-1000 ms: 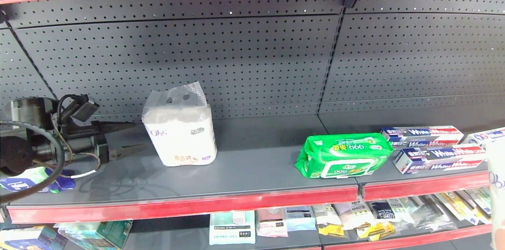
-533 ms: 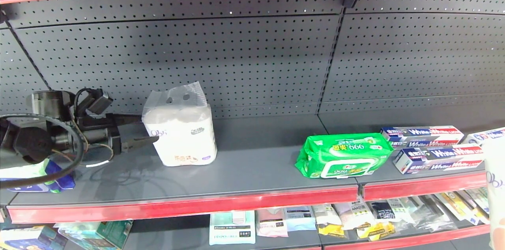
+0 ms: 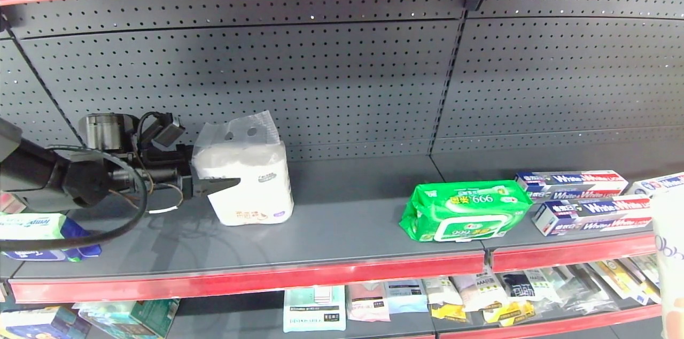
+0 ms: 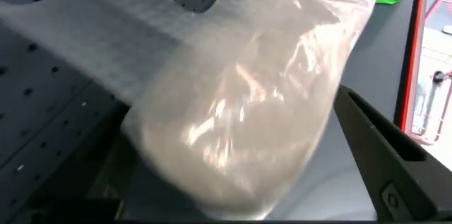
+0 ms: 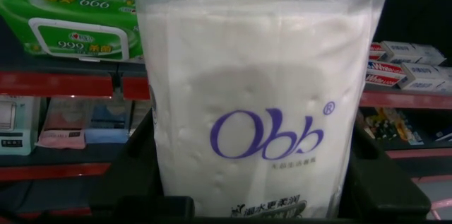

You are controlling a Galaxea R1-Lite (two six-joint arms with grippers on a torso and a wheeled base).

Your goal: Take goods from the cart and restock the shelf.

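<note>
A white toilet paper pack in clear wrap stands upright on the grey shelf, left of centre. My left gripper comes in from the left and is open, with one finger in front of the pack and the other behind it. In the left wrist view the same pack sits between the fingers. My right gripper is shut on a second toilet paper pack, which is held upright in front of the shelf; that pack shows at the right edge of the head view.
A green wet wipes pack lies right of centre on the shelf. Toothpaste boxes are stacked at the right. A blue-green tissue pack lies at the far left. Small goods fill the lower shelf. A perforated back panel closes the rear.
My left gripper has moved right along the shelf and now straddles the standing toilet paper pack. The pack at the right edge has dropped slightly.
</note>
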